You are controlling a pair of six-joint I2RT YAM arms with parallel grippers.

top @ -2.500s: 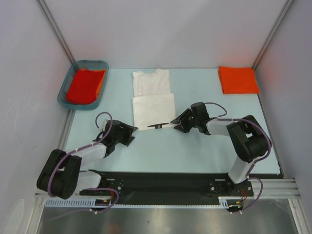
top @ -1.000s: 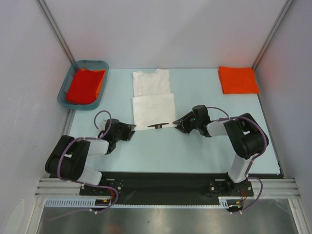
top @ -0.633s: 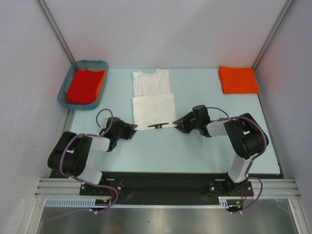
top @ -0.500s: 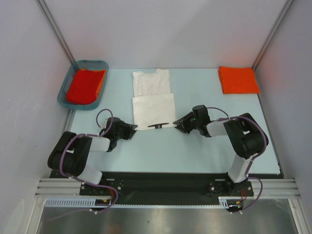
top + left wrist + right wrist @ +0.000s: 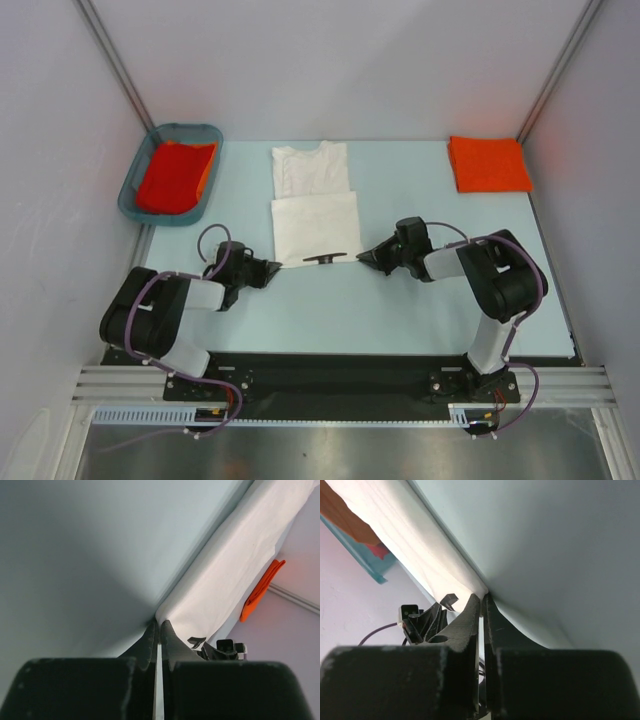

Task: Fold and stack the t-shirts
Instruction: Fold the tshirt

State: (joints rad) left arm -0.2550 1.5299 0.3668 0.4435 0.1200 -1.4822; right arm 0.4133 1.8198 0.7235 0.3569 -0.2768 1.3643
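Note:
A white t-shirt lies half folded on the table's middle, its collar end toward the back and a bit of black print at its near hem. My left gripper is shut on the near left corner, low on the table. In the left wrist view the left gripper pinches that corner of the white t-shirt. My right gripper is shut on the near right corner. In the right wrist view the right gripper pinches the white cloth.
A folded orange-red t-shirt lies at the back right corner. A teal basket at the back left holds another orange-red t-shirt. White walls close in both sides.
Both grippers have closed on the near corners of the white t-shirt. The left arm has crept in to the shirt's corner; the shirt lies as before.

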